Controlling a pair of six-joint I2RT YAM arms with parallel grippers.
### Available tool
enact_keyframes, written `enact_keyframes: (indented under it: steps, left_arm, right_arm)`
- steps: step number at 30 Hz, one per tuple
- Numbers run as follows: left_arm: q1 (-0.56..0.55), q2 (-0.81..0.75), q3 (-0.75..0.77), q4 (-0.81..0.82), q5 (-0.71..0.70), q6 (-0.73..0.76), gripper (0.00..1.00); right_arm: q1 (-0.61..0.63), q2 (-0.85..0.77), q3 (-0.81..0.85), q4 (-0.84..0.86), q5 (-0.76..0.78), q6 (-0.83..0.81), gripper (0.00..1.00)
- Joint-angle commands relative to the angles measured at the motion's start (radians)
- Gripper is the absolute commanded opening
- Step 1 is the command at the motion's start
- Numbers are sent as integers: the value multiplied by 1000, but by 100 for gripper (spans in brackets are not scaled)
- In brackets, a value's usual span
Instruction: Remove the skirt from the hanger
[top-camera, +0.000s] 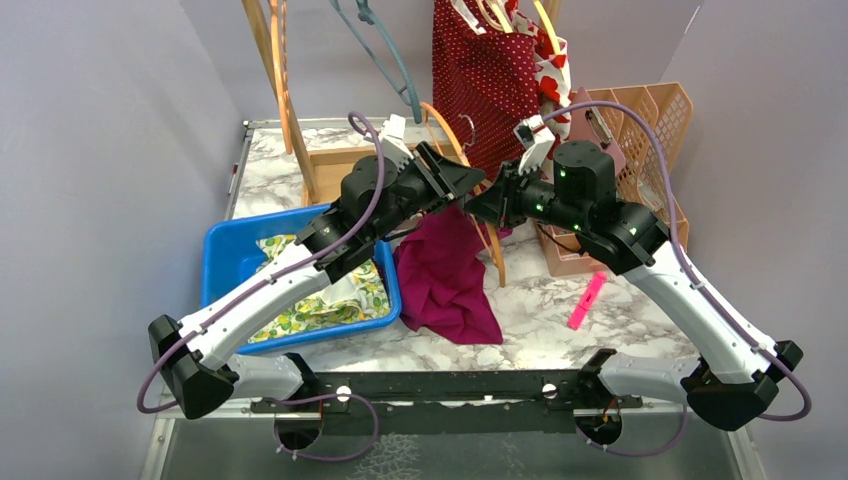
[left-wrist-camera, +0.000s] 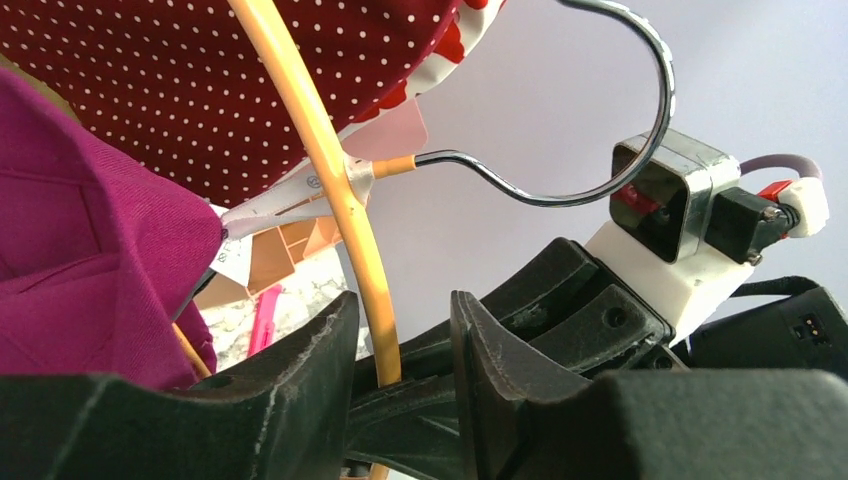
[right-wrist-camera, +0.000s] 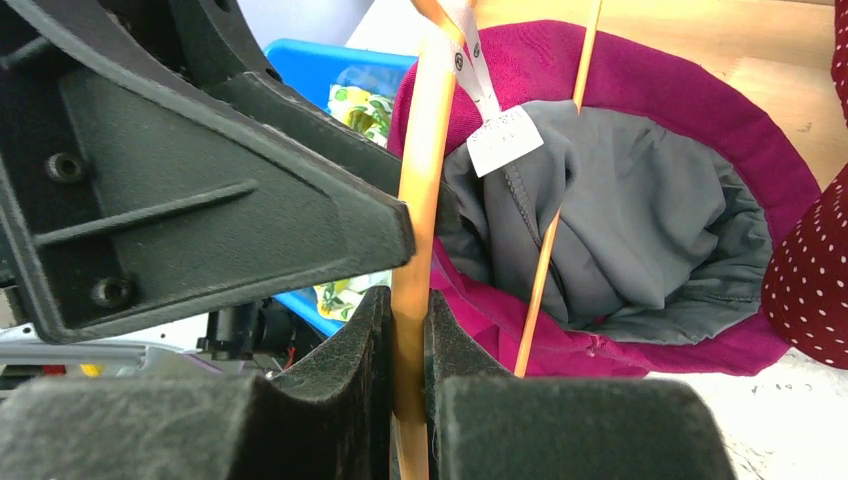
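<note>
Our right gripper is clamped on the orange hanger while our left gripper stands half open around it, gripping nothing, so we should hold the hanger steady and pinch the magenta skirt, draped from it onto the tabletop, to slide it free.

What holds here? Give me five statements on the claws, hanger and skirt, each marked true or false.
1. The right claw is clamped on the orange hanger. True.
2. The left claw is shut on the magenta skirt. False: its jaws stand apart, astride the hanger's bar.
3. The skirt lies inside the blue bin. False: it hangs from the hanger beside the bin, which holds a floral cloth.
4. The skirt has a grey lining. True.
5. A pink marker lies on the table. True.
</note>
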Motion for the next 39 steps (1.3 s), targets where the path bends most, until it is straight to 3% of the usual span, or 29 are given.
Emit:
enact_keyframes:
  steps: [1, 5, 8, 12, 13, 21, 25, 28, 31, 35, 39]
  left_arm:
    - [-5, 18, 8, 41, 50, 1, 38]
    - [-5, 25, 22, 34, 46, 18, 25]
    - [0, 26, 53, -15, 46, 65, 0]
    - [40, 1, 50, -25, 104, 106, 0]
    - [58, -7, 42, -20, 137, 101, 0]
    - [151, -61, -14, 29, 346, 36, 0]
    - [168, -60, -50, 123, 455, -33, 0]
    - [169, -60, -57, 164, 504, -53, 0]
    - [170, -65, -56, 149, 526, -54, 0]
    - [171, -68, -74, 210, 561, -89, 0]
    - [174, -72, -75, 207, 576, -92, 0]
  right_arm:
    - [4, -29, 12, 120, -54, -15, 1]
    - [4, -35, 9, 114, -65, -17, 1]
    - [4, -44, 14, 73, -61, -25, 6]
    - [4, -64, 54, -44, -43, -82, 55]
    - [4, -71, 68, -76, -21, -101, 62]
    - [-50, -6, 147, -139, 72, -158, 64]
    - [-166, 28, 76, 11, -134, -183, 66]
    - [-305, 56, -9, 173, -428, -181, 67]
    - [-316, 83, -51, 288, -697, -287, 70]
    - [-316, 89, -156, 422, -824, -289, 78]
    - [-296, 81, -259, 571, -864, -247, 78]
